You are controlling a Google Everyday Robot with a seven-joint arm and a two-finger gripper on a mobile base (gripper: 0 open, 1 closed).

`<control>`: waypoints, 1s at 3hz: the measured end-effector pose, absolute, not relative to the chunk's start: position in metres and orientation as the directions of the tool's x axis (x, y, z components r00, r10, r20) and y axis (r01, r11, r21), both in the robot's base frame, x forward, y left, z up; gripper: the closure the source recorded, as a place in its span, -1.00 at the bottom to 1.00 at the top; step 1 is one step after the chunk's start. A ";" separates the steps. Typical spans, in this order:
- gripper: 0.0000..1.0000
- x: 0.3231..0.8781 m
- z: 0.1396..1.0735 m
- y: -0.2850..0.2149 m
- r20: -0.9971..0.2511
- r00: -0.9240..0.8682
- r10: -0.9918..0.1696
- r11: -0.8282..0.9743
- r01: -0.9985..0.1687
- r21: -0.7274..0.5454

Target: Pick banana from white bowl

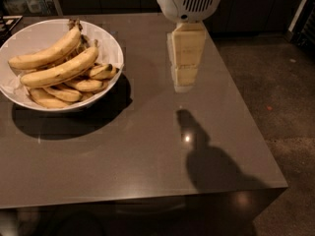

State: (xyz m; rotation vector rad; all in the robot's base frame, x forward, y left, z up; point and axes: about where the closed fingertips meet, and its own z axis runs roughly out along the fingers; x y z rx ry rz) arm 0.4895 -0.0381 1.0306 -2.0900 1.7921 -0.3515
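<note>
The white bowl point(112, 47) sits on the dark table point(147, 156) at the far left. It holds a pile of several yellow bananas point(59, 70) with brown spots. My gripper point(183, 85) hangs from the white arm housing point(189, 1) above the table's middle right, well to the right of the bowl and apart from it. It holds nothing that I can see. Its cream fingers point down at the table.
The table's right edge and front edge drop to a speckled floor point(275, 92). Dark cabinets stand behind the table. The arm's shadow point(206, 156) lies on the table near the front right.
</note>
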 end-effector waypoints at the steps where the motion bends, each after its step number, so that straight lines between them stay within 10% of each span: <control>1: -1.00 0.499 1.039 -0.006 -0.010 0.230 -0.973 -0.201 -0.871 -0.448; 3: -1.00 0.497 1.047 -0.002 -0.015 0.236 -0.972 -0.201 -0.859 -0.470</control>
